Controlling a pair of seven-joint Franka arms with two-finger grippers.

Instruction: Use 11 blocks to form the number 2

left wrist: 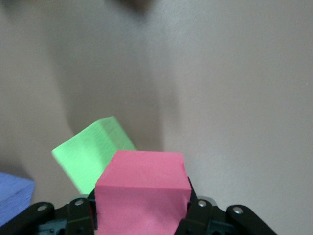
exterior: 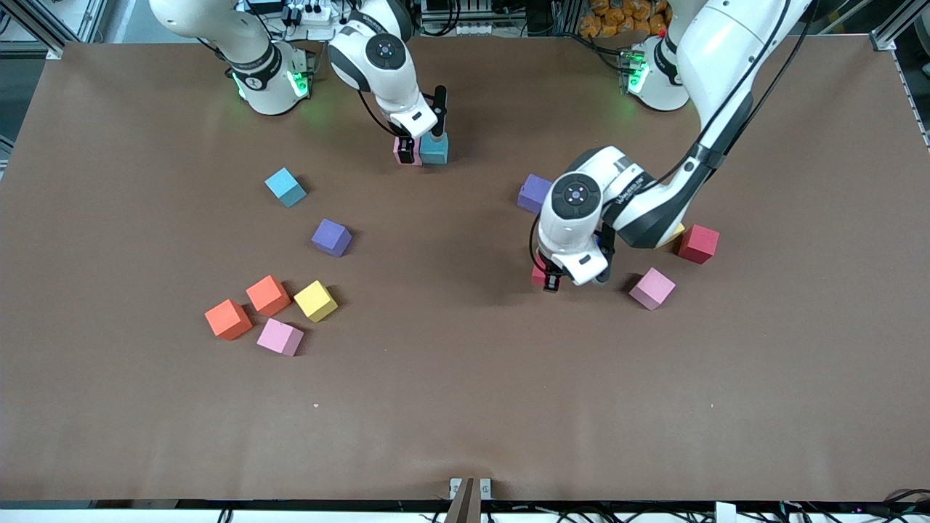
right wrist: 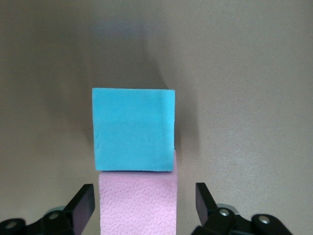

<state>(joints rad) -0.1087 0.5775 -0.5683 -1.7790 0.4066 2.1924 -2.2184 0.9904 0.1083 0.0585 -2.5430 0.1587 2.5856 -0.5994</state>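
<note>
Landmark for these notes: the blue block [exterior: 434, 151] [right wrist: 134, 129], near the arms' bases at mid-table.

- Right gripper [exterior: 423, 145] [right wrist: 144, 205] is down at a pink block [exterior: 398, 149] [right wrist: 139, 205] that touches the landmark face to face. The fingers [right wrist: 80, 208] stand open, one on either side of the pink block, with a gap at each side. Nothing is gripped.
- I see no number 2 laid out; that touching pair is the only joined set.
- Left gripper [exterior: 550, 280] [left wrist: 142, 215] is toward the left arm's end from the landmark, low over the table. The fingers are closed on a rose-red block [exterior: 538, 274] [left wrist: 142, 196]. I cannot tell whether that block touches the table.
- In the left wrist view, a green block [left wrist: 93, 152] sits just beside the held one.
- Loose blocks nearer the front camera than the landmark, toward the right arm's end:
  - a second blue block [exterior: 285, 187];
  - a purple block [exterior: 331, 237];
  - nearer again, a cluster of two orange blocks [exterior: 268, 295] [exterior: 228, 319], a yellow block [exterior: 315, 300] and a pink one [exterior: 280, 337].
- Loose blocks nearer than the landmark, toward the left arm's end:
  - another purple block [exterior: 534, 192];
  - a red block [exterior: 698, 243];
  - a third pink block [exterior: 652, 288].
</note>
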